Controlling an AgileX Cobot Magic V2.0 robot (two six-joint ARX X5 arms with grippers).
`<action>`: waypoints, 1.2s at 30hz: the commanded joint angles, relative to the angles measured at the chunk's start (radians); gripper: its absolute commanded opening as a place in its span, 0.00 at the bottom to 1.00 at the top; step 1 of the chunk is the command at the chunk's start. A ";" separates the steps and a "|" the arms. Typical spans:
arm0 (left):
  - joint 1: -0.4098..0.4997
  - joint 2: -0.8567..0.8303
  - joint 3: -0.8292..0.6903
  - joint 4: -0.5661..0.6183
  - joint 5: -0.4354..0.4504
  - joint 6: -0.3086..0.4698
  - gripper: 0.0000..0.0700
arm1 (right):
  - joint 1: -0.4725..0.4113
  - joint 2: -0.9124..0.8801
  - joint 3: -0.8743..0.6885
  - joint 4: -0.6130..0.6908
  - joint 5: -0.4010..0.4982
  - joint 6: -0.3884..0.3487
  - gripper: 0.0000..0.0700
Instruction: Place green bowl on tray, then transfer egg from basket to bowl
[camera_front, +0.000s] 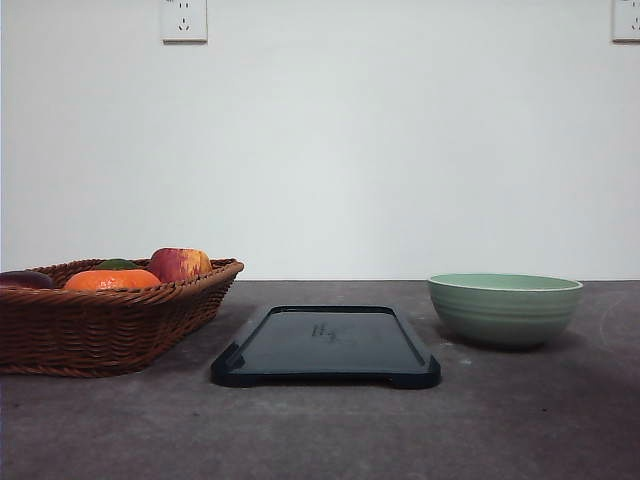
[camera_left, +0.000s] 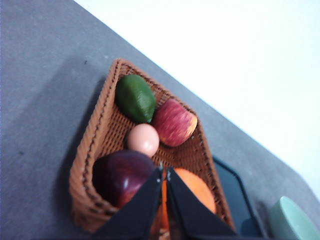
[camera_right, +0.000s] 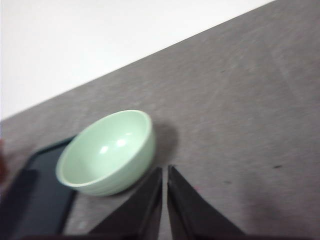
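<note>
wall (camera_front: 400, 150): plain white | sockets: two, top left (camera_front: 184, 19), top right (camera_front: 626, 19) | table (camera_front: 320, 430): dark grey, matte

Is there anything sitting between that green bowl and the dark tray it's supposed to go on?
Nothing visible. In the front view the green bowl stands on the table just right of the tray, with only bare tabletop between them. The tray's surface is bare too.

Basket (camera_front: 110, 320) left, tray (camera_front: 325, 345) centre, bowl (camera_front: 505, 310) right.
</note>
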 joint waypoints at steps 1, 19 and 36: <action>0.000 -0.001 0.000 0.040 0.004 -0.027 0.00 | 0.000 0.000 -0.004 0.040 -0.025 0.043 0.02; 0.000 0.034 0.154 0.102 0.021 0.123 0.00 | 0.000 0.065 0.198 0.088 -0.114 -0.057 0.01; 0.000 0.335 0.527 -0.252 0.020 0.290 0.00 | 0.000 0.512 0.582 -0.107 -0.202 -0.233 0.01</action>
